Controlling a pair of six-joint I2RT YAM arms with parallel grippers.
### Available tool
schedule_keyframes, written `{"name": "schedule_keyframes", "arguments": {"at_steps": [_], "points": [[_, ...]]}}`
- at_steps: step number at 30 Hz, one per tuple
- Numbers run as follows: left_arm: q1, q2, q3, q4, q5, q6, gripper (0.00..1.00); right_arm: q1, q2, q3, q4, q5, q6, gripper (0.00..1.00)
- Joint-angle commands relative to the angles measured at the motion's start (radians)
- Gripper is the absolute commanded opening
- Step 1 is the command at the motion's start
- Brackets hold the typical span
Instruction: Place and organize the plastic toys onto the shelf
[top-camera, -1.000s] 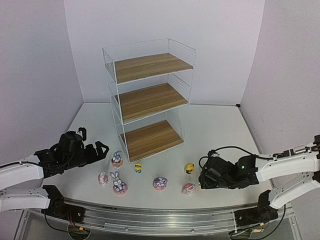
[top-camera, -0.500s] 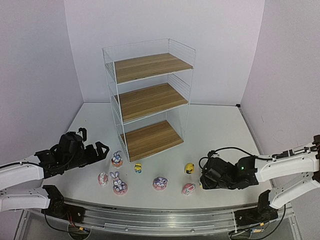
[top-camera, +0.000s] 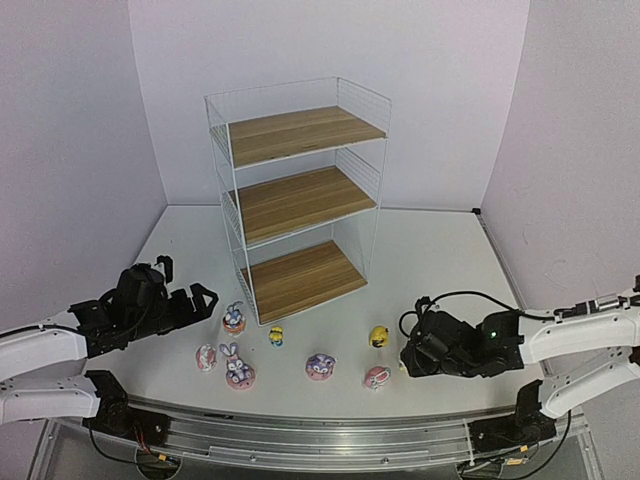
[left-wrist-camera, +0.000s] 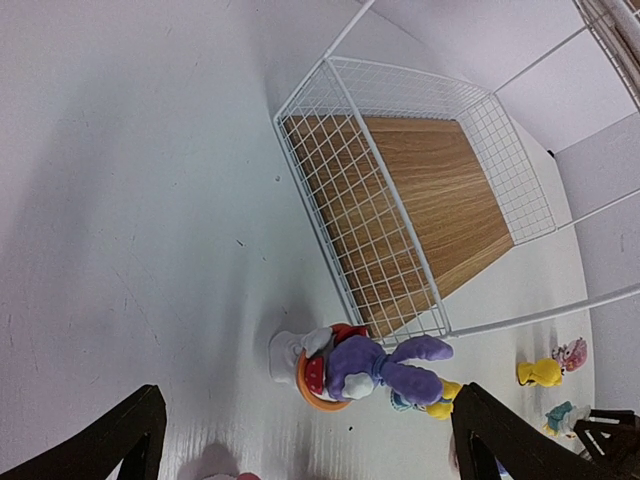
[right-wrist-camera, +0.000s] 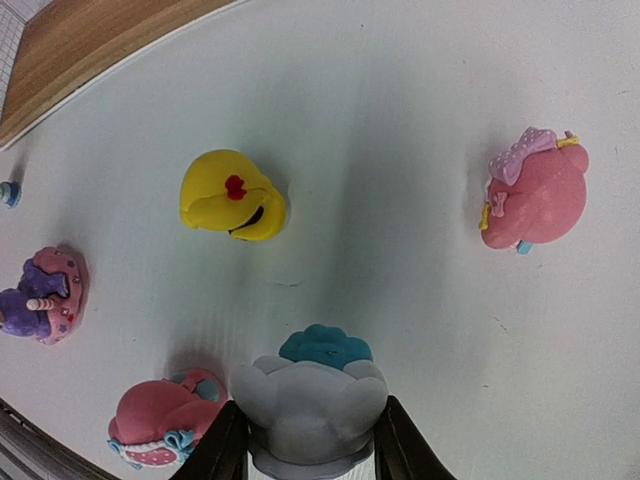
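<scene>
The white wire shelf (top-camera: 290, 200) with three wooden boards stands at the back; nothing sits on the boards. Several toys stand on the table in front of it. My left gripper (top-camera: 200, 300) is open, and in the left wrist view (left-wrist-camera: 305, 455) a purple bunny (left-wrist-camera: 365, 365) in an orange ring stands just ahead of it; it also shows in the top view (top-camera: 234, 318). My right gripper (top-camera: 405, 360) is shut on a grey toy with a blue top (right-wrist-camera: 310, 395), held between the fingers (right-wrist-camera: 225, 445). From above this toy is hidden.
Near the right gripper are a yellow toy (right-wrist-camera: 232, 195), a pink toy with a bow (right-wrist-camera: 535, 195), a pink-blue toy (right-wrist-camera: 165, 420) and a purple one on a pink base (right-wrist-camera: 40, 295). A second bunny (top-camera: 238, 367) and a pink-white toy (top-camera: 206, 357) stand front left.
The right gripper has closed on the grey toy, with hardly any move of the hand. The left arm has not moved.
</scene>
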Motion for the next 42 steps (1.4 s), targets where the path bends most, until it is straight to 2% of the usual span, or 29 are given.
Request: {"name": "schedule_keyframes", "arguments": {"at_steps": [1,7,9,13,17,21,32,42], "points": [[-0.001,-0.039,-0.012,0.007,-0.006,0.007,1.0,0.006,-0.099,0.042,-0.004,0.013,-0.099,0.07],[-0.001,-0.082,-0.005,-0.01,0.007,0.015,1.0,-0.006,-0.12,0.192,-0.009,0.031,-0.358,0.05],[-0.001,-0.099,-0.008,-0.011,0.009,0.015,1.0,-0.043,-0.064,0.26,0.016,-0.006,-0.455,0.05],[-0.001,-0.112,-0.012,-0.005,0.01,0.018,1.0,-0.188,0.072,0.314,0.172,-0.221,-0.58,0.03],[-0.001,-0.101,-0.007,0.003,0.014,0.018,0.99,-0.247,0.221,0.385,0.289,-0.264,-0.674,0.03],[-0.001,-0.075,0.006,0.022,0.023,0.029,1.0,-0.306,0.352,0.44,0.406,-0.4,-0.704,0.03],[-0.001,-0.014,0.028,0.05,0.043,0.055,1.0,-0.406,0.591,0.545,0.583,-0.526,-0.787,0.03],[-0.001,-0.002,0.042,0.049,0.032,0.076,1.0,-0.425,0.695,0.609,0.622,-0.516,-0.838,0.03]]}}
